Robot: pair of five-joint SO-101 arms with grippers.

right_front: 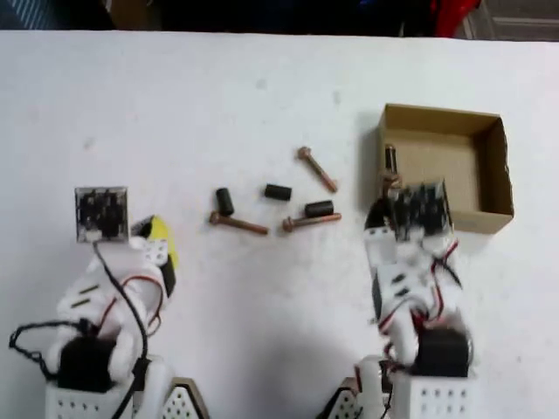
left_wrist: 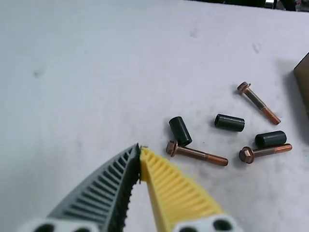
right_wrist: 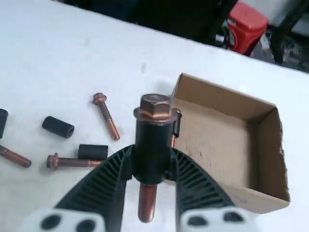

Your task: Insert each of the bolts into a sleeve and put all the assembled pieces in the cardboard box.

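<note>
a white counter (right_front: 262, 78) bears faint smudges. beyond its far edge stands a red object (right_wrist: 247, 26), perhaps a stool or bin, against dark surroundings.

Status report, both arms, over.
Left gripper shut, empty, short of the parts. Right gripper shut on sleeved bolt, by the cardboard box. Three bolts, three sleeves loose on table, none blocking the box.

The left wrist view's edge cuts off most of the cardboard box (left_wrist: 303, 82)
</note>
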